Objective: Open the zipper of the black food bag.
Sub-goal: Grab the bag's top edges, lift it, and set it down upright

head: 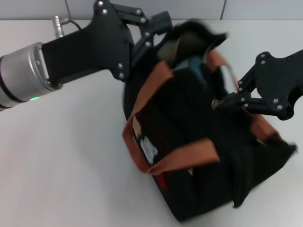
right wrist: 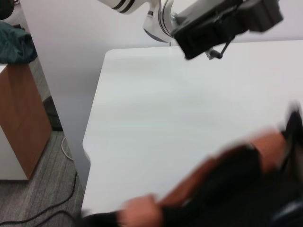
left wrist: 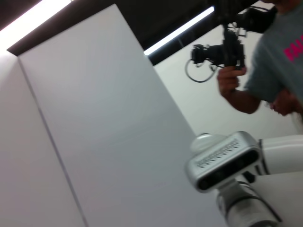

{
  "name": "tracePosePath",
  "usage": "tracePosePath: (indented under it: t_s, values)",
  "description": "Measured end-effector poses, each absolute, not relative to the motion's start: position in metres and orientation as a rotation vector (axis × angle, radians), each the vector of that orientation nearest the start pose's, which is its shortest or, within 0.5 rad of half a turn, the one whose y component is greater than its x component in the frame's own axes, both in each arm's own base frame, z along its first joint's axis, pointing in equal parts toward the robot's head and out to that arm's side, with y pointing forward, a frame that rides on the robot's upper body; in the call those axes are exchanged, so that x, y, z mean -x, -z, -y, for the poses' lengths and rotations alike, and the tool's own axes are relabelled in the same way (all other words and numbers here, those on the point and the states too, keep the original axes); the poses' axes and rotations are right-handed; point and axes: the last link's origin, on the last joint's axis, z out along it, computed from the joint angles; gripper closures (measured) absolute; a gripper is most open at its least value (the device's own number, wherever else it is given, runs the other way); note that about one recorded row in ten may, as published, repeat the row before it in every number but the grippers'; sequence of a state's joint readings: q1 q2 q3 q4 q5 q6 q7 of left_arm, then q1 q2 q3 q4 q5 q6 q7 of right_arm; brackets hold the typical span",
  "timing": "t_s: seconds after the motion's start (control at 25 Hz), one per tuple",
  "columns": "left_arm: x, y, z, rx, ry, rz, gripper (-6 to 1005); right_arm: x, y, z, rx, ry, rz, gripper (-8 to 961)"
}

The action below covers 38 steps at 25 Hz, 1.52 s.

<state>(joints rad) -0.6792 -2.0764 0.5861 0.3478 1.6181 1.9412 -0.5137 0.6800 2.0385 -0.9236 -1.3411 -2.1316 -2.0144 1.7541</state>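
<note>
Black food bag mid-desk, top gaping at far end. Your right hand pinched narrow on small grey pull of zipper, at bag's right rim. Left hand at bag's far-left corner, looks clamped on fabric. Track runs along rim toward bag's near end; left hand does pulling, right anchors.

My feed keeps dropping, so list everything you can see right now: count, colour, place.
bag: one, black, on the table between both arms, top gaping at the far end
handles: two, orange-brown, over the bag's left and right sides
zipper: one, black, along the top rim
table: one, white, under the bag
cabinet: one, brown, on the floor beside the table
person with camera: one, grey shirt, behind the robot
left tool: one, black, at the bag's far rim
right tool: one, black, tips closed at the bag's top
</note>
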Motion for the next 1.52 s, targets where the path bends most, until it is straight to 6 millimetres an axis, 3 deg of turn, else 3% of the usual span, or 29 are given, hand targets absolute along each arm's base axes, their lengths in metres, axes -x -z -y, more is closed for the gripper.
tracePosePath:
  t_s: [0.28,0.4,0.68,0.72,0.96,1.16,1.52]
  values:
    - [0.2,-0.022,-0.315,2.221,1.331,-0.435,985,-0.138,-0.07,-0.329,3.16,-0.153,0.002,955]
    - [0.225,-0.02,-0.316,2.239,1.215,-0.256,979,-0.138,-0.07,-0.329,3.16,-0.154,0.002,955]
    - [0.252,-0.02,-0.313,2.264,1.105,-0.075,966,-0.144,-0.078,-0.326,3.135,-0.174,-0.032,956]
    - [0.26,-0.022,-0.315,2.274,1.088,0.015,964,-0.146,-0.081,-0.326,3.122,-0.185,-0.047,956]
    - [0.268,-0.021,-0.316,2.283,1.064,0.113,894,-0.158,-0.089,-0.321,3.083,-0.231,-0.109,956]
    - [0.264,-0.014,-0.315,2.345,1.057,0.098,657,-0.162,-0.091,-0.319,3.073,-0.268,-0.139,956]
    - [0.261,-0.01,-0.316,2.421,1.042,0.109,459,-0.166,-0.093,-0.312,3.078,-0.3,-0.165,953]
